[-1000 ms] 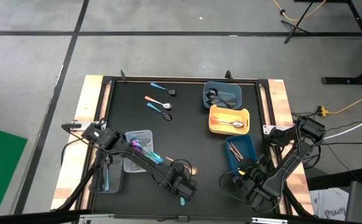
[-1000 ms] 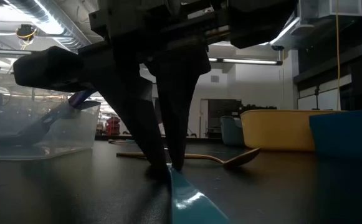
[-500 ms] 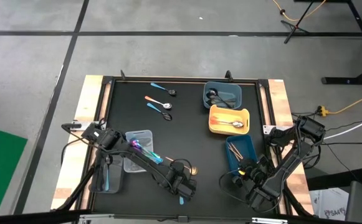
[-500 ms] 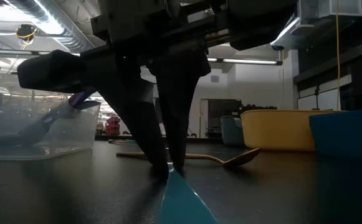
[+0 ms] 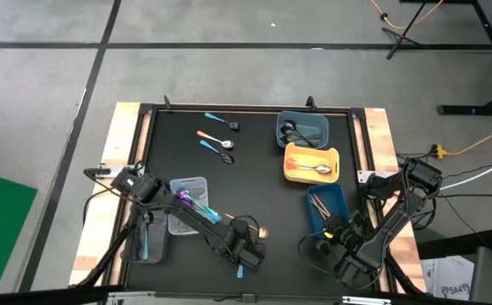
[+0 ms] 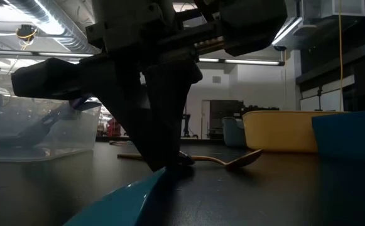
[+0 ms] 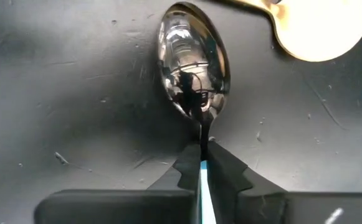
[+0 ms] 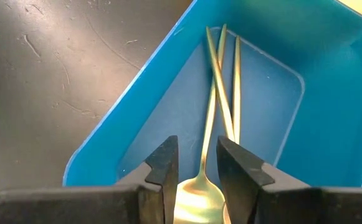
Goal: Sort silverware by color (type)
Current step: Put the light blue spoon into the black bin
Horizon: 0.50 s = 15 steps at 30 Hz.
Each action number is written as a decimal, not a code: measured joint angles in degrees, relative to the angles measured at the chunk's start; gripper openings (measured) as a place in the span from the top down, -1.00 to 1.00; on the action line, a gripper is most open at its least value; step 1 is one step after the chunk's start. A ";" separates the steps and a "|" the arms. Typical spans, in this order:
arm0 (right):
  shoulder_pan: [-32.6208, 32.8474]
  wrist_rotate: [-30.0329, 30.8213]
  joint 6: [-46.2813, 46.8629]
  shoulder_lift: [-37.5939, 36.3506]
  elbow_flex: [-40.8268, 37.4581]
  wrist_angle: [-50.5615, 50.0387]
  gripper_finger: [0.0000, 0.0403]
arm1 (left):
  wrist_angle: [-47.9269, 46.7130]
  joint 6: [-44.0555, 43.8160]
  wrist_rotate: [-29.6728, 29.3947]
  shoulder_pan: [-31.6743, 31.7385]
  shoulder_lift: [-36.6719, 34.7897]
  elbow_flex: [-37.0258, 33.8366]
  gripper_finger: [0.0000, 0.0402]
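Left wrist view shows left gripper [image 7: 200, 171] clamped on teal spoon [image 7: 192, 68] handle at lower centre; lift vertically, keep the grip firm, clear gold spoon [image 7: 318, 25]. Right gripper [image 8: 196, 171] stands open over blue tray [image 8: 330, 124]

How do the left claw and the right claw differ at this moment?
The left claw is shut on a teal spoon; the right claw is open and holds nothing. The left one is over the bare mat near the front edge; the right one hangs over a blue tray with gold spoons in it. Both have dark fingers.
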 joint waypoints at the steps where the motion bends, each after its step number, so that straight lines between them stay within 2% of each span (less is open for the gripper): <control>1: 0.00 0.00 0.00 0.00 0.00 0.00 0.50 | -0.04 0.00 -0.21 -0.09 0.01 0.07 0.96; 7: 0.00 0.00 0.00 0.00 0.00 0.00 0.50 | -0.99 0.51 -1.19 -0.18 0.28 1.53 0.98; 15: 0.00 -2.07 0.00 0.00 0.00 -0.61 0.50 | -1.57 6.27 -4.75 -0.21 0.63 5.86 0.99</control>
